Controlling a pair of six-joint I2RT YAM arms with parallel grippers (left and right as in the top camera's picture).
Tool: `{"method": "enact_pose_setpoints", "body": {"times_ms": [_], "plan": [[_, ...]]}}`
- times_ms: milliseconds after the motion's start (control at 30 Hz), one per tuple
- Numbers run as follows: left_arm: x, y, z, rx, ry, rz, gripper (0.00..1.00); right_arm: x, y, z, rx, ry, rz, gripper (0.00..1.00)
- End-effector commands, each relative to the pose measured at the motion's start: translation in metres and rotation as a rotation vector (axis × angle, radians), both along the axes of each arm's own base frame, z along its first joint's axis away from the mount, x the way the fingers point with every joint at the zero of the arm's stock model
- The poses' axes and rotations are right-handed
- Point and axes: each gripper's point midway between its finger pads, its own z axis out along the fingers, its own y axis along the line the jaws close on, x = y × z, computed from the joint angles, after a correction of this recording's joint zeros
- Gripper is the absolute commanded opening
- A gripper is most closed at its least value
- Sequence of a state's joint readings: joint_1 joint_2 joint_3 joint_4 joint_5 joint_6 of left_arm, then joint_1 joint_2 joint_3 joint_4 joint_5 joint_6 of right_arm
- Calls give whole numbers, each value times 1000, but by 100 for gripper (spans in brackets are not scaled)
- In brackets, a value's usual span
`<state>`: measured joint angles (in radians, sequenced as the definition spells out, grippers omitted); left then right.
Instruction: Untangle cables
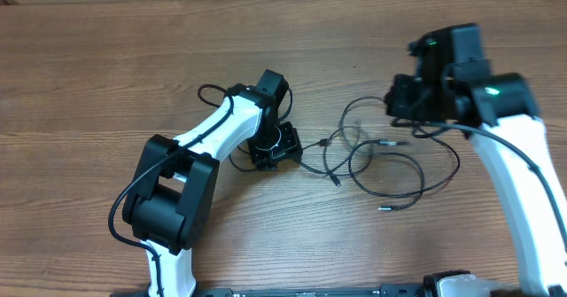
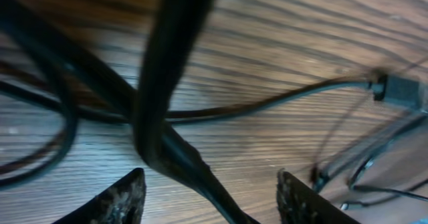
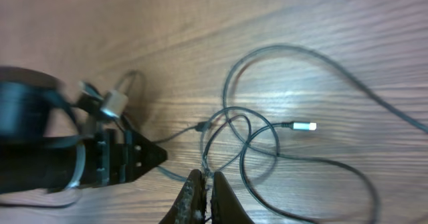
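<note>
The cables [image 1: 390,143] lie in loose, overlapping loops on the wood-grain worktop [image 1: 106,66], between the two arms and somewhat nearer the right one. One strand runs from the loops to the left, toward the left tool [image 1: 276,151]. Another arcs up and right, toward the right tool [image 1: 399,111]. Small plug ends show at the lower edge of the loops, apart from each other.

The left tool points down at the worktop, just left of the loops. In the left wrist view its fingers [image 2: 120,197] stand apart, so the tool is open. Dark cord strands, blurred by closeness, cross the gap between them. Whether either finger touches a strand cannot be told. Beyond them a thinner cord runs right across the wood to a black plug [image 2: 401,90], and further thin strands cross at the lower right corner.

The right tool [image 3: 204,184] is closed, its two fingers pressed together. A thin strand from the loops runs straight into their tips and appears pinched there. Ahead of it the loops spread over the worktop, several of them crossing one another just above the fingertips. A silver-tipped plug [image 3: 304,126] lies inside the widest loop. At the left of the right wrist view is the dark body of the left arm, with another metal-ended plug [image 3: 115,103] beside it.
</note>
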<state>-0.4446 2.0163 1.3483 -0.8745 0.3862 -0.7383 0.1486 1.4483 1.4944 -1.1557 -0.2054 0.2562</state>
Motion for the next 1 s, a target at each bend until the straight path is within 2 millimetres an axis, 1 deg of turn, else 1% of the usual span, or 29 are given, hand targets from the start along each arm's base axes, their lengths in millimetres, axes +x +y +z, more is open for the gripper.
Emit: {"method": "enact_pose_setpoints", "body": {"times_ms": [0,67,167,233,267,300,333,367,400,433,467,500,533,567,600,633,667,767,833,900,967], "plan": [[8,20,-7,66,-14,37,58,2,-39,21,-74,-53,-121,4],[13,38,-10,117,-21,49,55,0,-74,32,-129,-67,-257,4],[13,83,-12,223,12,83,49,-7,-115,46,-151,-91,-400,4],[9,121,-12,295,54,114,47,-11,-137,50,-143,-99,-468,4],[8,134,-12,310,71,128,45,-12,-141,50,-129,-95,-480,4],[7,148,-11,317,89,144,43,-13,-141,48,-94,-84,-478,5],[7,158,-10,314,98,159,37,-13,-137,45,-59,-69,-465,11],[7,171,-10,312,108,186,31,-14,-131,41,-29,-52,-447,19],[8,182,-9,310,115,215,19,-14,-125,34,-7,-25,-428,29],[8,192,-8,307,119,239,13,-15,-121,27,-5,2,-420,34],[8,203,-7,306,126,272,9,-17,-118,18,-9,33,-412,41],[8,212,-7,304,132,299,7,-19,-115,9,-10,67,-402,49],[7,223,-5,301,140,329,7,-21,-112,-4,-7,111,-403,63],[5,232,-5,295,145,348,6,-24,-110,-18,-2,156,-412,73],[4,239,-4,278,148,358,7,-26,-109,-33,-2,201,-426,80],[4,242,-3,257,147,356,8,-28,-110,-45,-5,232,-436,86],[5,245,-2,226,139,348,11,-30,-111,-64,-9,276,-450,89],[9,242,0,136,108,312,18,-36,-105,-103,23,373,-463,90],[14,233,2,69,78,277,24,-40,-92,-125,73,428,-434,90],[20,216,6,-10,43,226,34,-44,-72,-144,140,471,-390,90],[23,203,9,-47,27,194,47,-47,-58,-162,171,482,-357,90]]}}
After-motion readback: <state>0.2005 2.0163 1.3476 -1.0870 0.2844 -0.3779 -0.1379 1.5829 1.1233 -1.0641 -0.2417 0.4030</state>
